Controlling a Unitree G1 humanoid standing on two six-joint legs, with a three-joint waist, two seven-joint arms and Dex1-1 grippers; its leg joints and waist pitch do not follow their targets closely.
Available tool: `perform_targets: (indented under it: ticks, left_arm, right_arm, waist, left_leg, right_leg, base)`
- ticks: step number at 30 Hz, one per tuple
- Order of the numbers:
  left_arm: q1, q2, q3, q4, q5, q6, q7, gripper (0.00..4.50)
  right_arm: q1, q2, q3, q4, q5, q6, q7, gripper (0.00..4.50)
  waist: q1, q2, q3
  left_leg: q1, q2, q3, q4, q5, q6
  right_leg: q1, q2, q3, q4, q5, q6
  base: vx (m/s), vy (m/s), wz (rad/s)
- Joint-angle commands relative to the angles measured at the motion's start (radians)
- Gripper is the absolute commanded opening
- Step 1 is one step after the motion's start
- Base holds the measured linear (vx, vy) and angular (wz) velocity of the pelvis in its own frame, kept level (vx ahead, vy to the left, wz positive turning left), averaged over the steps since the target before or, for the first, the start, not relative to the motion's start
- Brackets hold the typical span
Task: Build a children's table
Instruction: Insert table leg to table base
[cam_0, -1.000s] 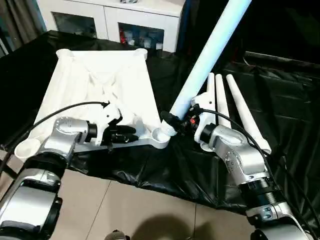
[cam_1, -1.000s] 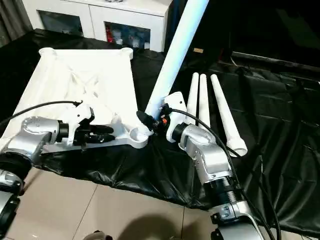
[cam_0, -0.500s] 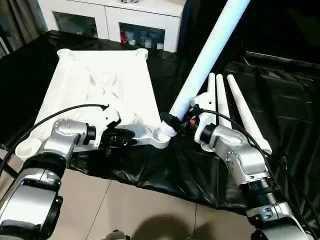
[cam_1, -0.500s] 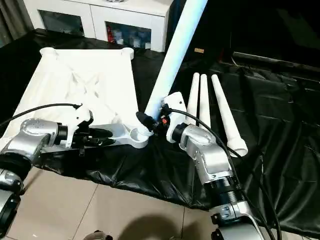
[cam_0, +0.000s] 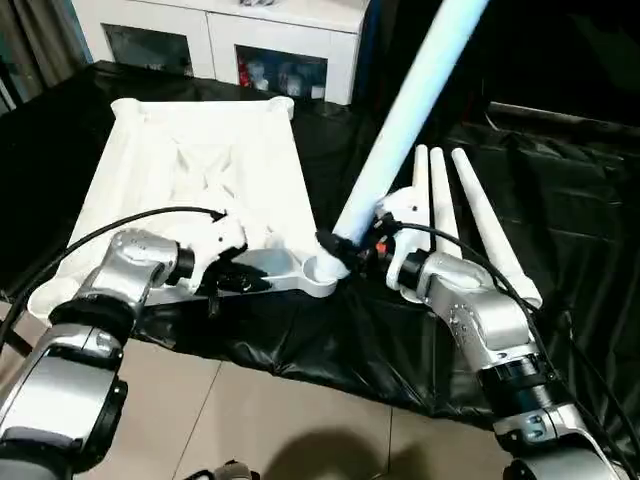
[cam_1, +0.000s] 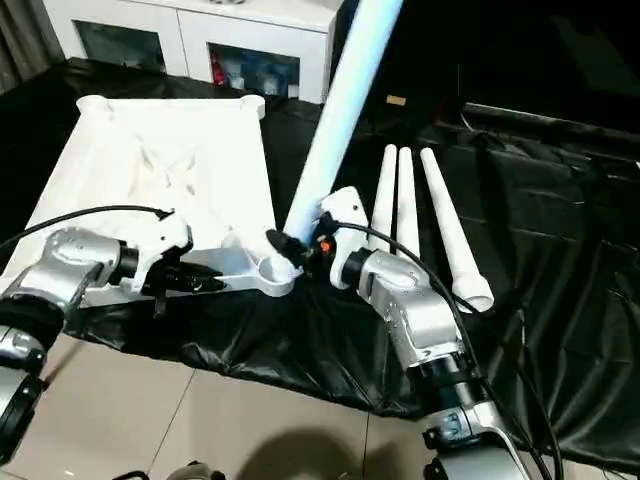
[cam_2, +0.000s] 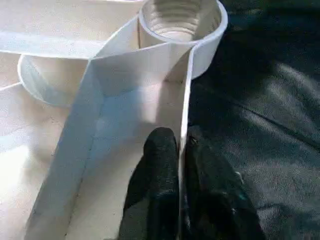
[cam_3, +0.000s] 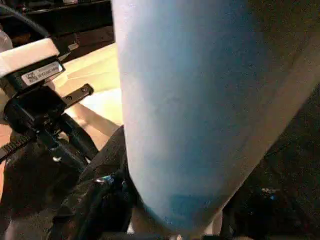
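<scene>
The left gripper (cam_2: 179, 165) clenches the tabletop (cam_0: 200, 170) rim beside its near corner socket (cam_0: 320, 270) to steady it, while the right gripper (cam_0: 345, 250) grasps a leg (cam_0: 405, 115) tilted over that socket for insertion.

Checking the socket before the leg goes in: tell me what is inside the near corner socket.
Corner socket shows ribbed rings on its inner wall and nothing lodged in it. Part of its bottom is visible. The leg, held in the right hand, hangs just beside it.
</scene>
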Motion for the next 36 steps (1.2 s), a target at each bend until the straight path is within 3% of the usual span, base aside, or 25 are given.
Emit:
perform_targets:
  ticks: [1, 13, 28, 33, 36]
  left_arm:
    - [-0.001, 0.005, -0.023, 0.019, 0.031, 0.001, -0.012, 0.08]
    - [0.037, -0.057, 0.02, -0.108, -0.044, 0.016, -0.056, 0.0]
    - [0.096, -0.088, 0.043, -0.17, -0.049, 0.031, 0.004, 0.0]
    - [0.116, -0.076, 0.025, -0.186, -0.024, 0.036, 0.003, 0.0]
    - [0.124, -0.073, 0.016, -0.194, -0.011, 0.038, 0.017, 0.0]
  right_arm:
    - [-0.032, -0.012, 0.005, 0.012, -0.012, 0.001, 0.019, 1.91]
    - [-0.053, -0.032, 0.041, 0.065, -0.052, -0.006, 0.056, 1.91]
    - [-0.07, -0.033, 0.07, 0.166, -0.116, -0.043, 0.043, 1.91]
    - [-0.065, -0.009, 0.045, 0.195, -0.093, -0.058, 0.043, 1.91]
    - [-0.054, 0.013, -0.002, 0.221, -0.048, -0.064, 0.045, 1.91]
  waist:
    - [0.005, 0.024, -0.07]
    - [0.009, 0.017, -0.073]
    - [0.014, 0.013, -0.069]
    - [0.012, 0.016, -0.07]
    - [0.011, 0.017, -0.068]
  left_leg:
    - [0.022, 0.042, -0.016, -0.08, -0.248, -0.052]
    - [0.021, 0.043, -0.01, -0.075, -0.204, -0.029]
    - [0.019, 0.042, -0.01, -0.077, -0.214, -0.028]
    - [0.018, 0.043, -0.011, -0.077, -0.212, -0.022]
    - [0.02, 0.043, -0.011, -0.078, -0.231, -0.023]
  right_leg:
    - [0.048, -0.092, 0.052, -0.08, -0.104, -0.221]
    - [0.05, -0.092, 0.05, -0.075, -0.032, -0.251]
    - [0.048, -0.093, 0.052, -0.082, -0.129, -0.213]
    - [0.046, -0.093, 0.051, -0.081, -0.116, -0.216]
    - [0.045, -0.093, 0.052, -0.084, -0.143, -0.216]
  base:
    - [0.0, 0.0, 0.0]
    - [0.0, 0.0, 0.0]
    - [0.0, 0.0, 0.0]
    - [0.0, 0.0, 0.0]
    - [0.0, 0.0, 0.0]
